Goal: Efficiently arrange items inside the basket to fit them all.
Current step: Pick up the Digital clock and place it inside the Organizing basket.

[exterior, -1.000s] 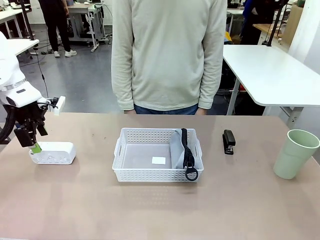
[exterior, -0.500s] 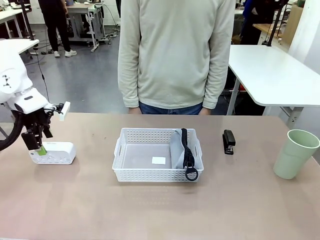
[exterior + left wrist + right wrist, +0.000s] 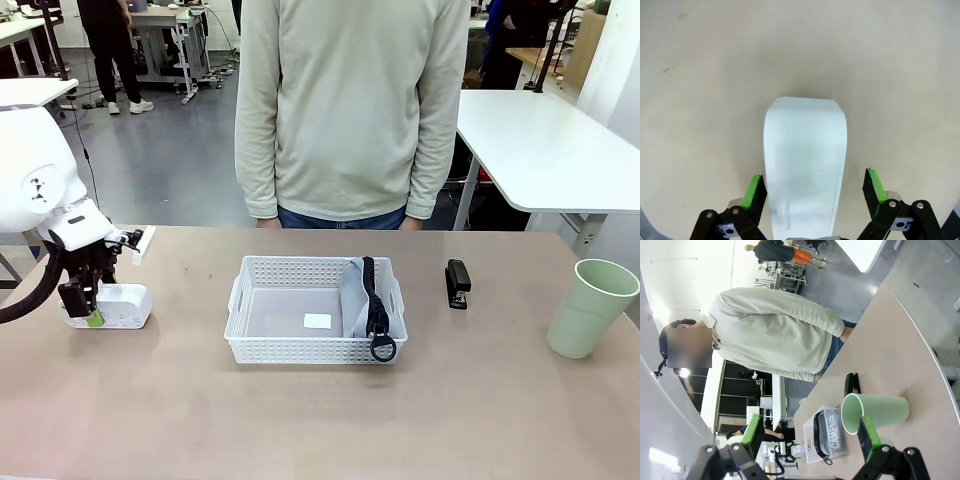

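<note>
The small white box (image 3: 125, 305) lies at the front view's left edge, well left of the basket (image 3: 300, 350). The left gripper (image 3: 815, 186) straddles it with jaws spread and unclamped, the box's long axis running along the fingers. The right gripper (image 3: 811, 432) gapes empty.

Looks past the far edge of a tan desk (image 3: 300, 420) onto a grey, glossy floor (image 3: 170, 170) catching pale reflections of overhead light. Beyond the desk's far right corner, a long white table (image 3: 540, 150) on grey metal legs, close beside a white wall (image 3: 622, 60). Off the far left corner, another white tabletop (image 3: 45, 90). Farther back, metal-framed workbenches (image 3: 165, 35) on splayed feet, standing well apart from the desk. Bright, even indoor lighting throughout.
</note>
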### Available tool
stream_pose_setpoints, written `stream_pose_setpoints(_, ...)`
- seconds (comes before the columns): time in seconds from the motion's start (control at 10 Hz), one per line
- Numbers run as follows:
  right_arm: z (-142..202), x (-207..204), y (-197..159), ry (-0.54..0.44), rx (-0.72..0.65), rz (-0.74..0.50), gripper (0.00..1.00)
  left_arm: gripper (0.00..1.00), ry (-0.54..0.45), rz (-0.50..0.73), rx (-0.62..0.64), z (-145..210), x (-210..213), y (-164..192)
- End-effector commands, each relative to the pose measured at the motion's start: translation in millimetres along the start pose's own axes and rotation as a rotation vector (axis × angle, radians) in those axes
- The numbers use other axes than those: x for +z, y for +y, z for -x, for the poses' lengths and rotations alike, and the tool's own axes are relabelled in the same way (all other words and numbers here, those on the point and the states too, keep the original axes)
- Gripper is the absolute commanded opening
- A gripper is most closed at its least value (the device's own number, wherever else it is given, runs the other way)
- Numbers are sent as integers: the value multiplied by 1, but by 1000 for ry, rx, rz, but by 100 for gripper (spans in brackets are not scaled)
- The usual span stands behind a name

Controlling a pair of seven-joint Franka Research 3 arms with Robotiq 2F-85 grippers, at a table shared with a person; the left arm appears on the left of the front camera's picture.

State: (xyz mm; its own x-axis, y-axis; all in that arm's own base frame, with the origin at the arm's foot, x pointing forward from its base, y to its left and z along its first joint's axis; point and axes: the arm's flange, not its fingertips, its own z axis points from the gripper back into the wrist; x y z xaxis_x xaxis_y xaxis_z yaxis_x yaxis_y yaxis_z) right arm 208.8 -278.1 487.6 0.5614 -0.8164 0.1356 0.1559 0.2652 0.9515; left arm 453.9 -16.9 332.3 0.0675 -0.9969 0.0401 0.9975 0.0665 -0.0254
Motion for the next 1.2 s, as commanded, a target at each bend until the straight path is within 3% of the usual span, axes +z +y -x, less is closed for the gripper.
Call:
stream_pose_setpoints(0.0, -2, -1, 0, -10, 26, -28, 100, 100, 23, 26, -20, 3, -7, 10)
stream_pose_setpoints(0.6, -2, -1, 0, -10, 26, -28, 100, 100, 54, 57, -34, -1, -23, 17)
stream_pose_setpoints(0.7, -2, -1, 0, -10, 26, -28, 100, 80, 68, 46, -34, -4, -24, 17)
stream_pose_setpoints(0.8, -2, -1, 0, -10, 26, -28, 100, 40, 81, 38, -25, -5, -24, 17)
stream_pose_setpoints(1.0, -2, -1, 0, -10, 26, -28, 100, 0, 80, 36, -29, -4, -23, 17)
stream_pose_setpoints(1.1, -2, -1, 0, -10, 26, -28, 100, 0, 79, 33, -25, -3, -23, 17)
